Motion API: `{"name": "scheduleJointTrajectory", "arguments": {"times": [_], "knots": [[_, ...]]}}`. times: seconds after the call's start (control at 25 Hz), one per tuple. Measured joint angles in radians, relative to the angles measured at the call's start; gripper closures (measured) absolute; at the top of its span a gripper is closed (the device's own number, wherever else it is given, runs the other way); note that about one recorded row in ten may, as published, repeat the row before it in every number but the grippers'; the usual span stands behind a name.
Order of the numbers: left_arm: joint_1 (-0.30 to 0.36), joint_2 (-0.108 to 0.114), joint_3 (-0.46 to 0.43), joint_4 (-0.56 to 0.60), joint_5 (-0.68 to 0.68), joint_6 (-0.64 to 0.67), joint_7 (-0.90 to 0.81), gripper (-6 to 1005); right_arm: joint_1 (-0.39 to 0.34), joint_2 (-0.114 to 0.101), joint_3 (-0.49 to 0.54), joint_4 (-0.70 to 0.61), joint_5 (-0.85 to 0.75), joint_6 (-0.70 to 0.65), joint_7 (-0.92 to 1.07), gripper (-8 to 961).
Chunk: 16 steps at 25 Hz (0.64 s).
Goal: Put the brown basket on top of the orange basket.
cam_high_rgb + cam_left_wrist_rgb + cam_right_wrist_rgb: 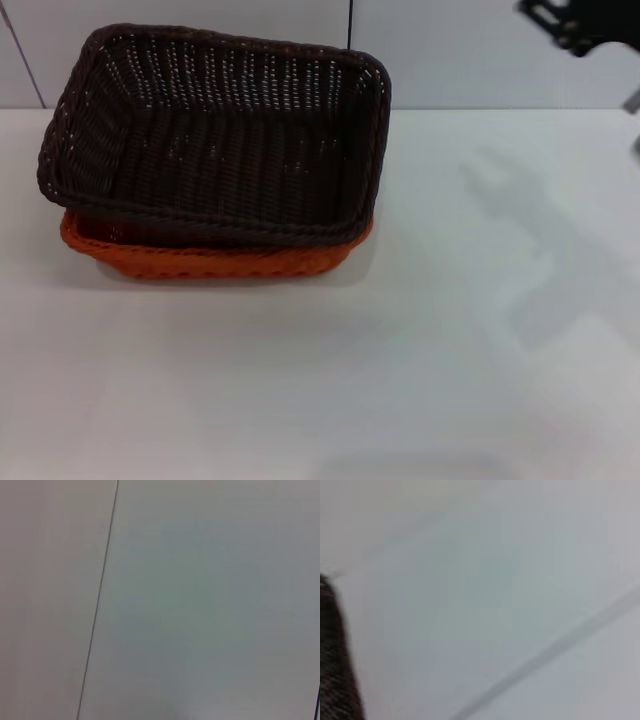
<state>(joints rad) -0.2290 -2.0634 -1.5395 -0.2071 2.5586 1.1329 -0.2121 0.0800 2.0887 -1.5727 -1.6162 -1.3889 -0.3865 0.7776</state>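
The brown basket (pixel 215 135) hides most of the orange basket (pixel 200 260).

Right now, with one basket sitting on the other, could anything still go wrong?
The brown basket sits skewed and tilted on the orange basket, its left side overhanging, so a nudge might slide it off. The right gripper hangs high at the far right, apart from both; swinging back low, it could clip the brown basket's rim.

The black right gripper (pixel 578 28) hangs raised at the far right, fingers unclear; left arm out of view
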Motion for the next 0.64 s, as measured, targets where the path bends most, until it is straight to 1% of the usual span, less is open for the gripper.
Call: {"name": "scheduleJointTrajectory", "arguments": {"times": [0.04, 0.16, 0.2, 0.24, 0.32, 0.36, 0.4, 0.44, 0.48, 0.52, 0.56, 0.6, 0.64], "knots": [[0.000, 0.000, 0.000, 0.000, 0.000, 0.000, 0.000, 220, 0.000, 0.000, 0.000, 0.000, 0.000, 0.000, 0.000, 376], [-0.005, 0.001, -0.016, 0.000, 0.000, 0.005, 0.000, 221, -0.041, 0.002, 0.019, 0.031, 0.156, 0.079, -0.004, 376], [-0.008, 0.001, -0.029, 0.000, 0.000, 0.009, 0.000, 221, -0.074, 0.002, 0.059, 0.050, 0.270, 0.080, -0.004, 376], [-0.008, 0.001, -0.029, 0.000, 0.000, 0.009, 0.000, 221, -0.074, 0.002, 0.059, 0.050, 0.270, 0.080, -0.004, 376], [-0.009, 0.001, -0.037, 0.000, 0.000, 0.012, 0.000, 221, -0.104, 0.003, 0.113, 0.082, 0.392, 0.022, -0.005, 376], [-0.009, 0.002, -0.041, 0.000, 0.000, 0.014, 0.000, 221, -0.116, 0.003, 0.142, 0.104, 0.461, -0.024, -0.005, 376], [-0.009, 0.002, -0.047, 0.001, 0.000, 0.022, 0.000, 221, -0.139, 0.001, 0.206, 0.164, 0.606, -0.137, -0.005, 376], [-0.009, 0.002, -0.047, 0.001, 0.000, 0.022, 0.000, 221, -0.139, 0.001, 0.206, 0.164, 0.606, -0.137, -0.005, 376], [-0.010, 0.002, -0.048, 0.002, 0.001, 0.025, 0.001, 221, -0.147, 0.000, 0.245, 0.217, 0.679, -0.219, -0.014, 376], [-0.010, 0.002, -0.048, 0.004, 0.002, 0.025, 0.001, 221, -0.153, 0.000, 0.282, 0.281, 0.760, -0.318, -0.038, 376], [-0.011, 0.002, -0.048, 0.007, 0.003, 0.025, 0.001, 221, -0.147, 0.000, 0.313, 0.372, 0.847, -0.441, -0.082, 376], [-0.012, 0.002, -0.046, 0.009, 0.006, 0.025, 0.002, 221, -0.111, -0.006, 0.350, 0.588, 1.029, -0.707, -0.211, 376], [-0.012, 0.002, -0.046, 0.009, 0.006, 0.025, 0.002, 221, -0.111, -0.006, 0.350, 0.588, 1.029, -0.707, -0.211, 376]]}}
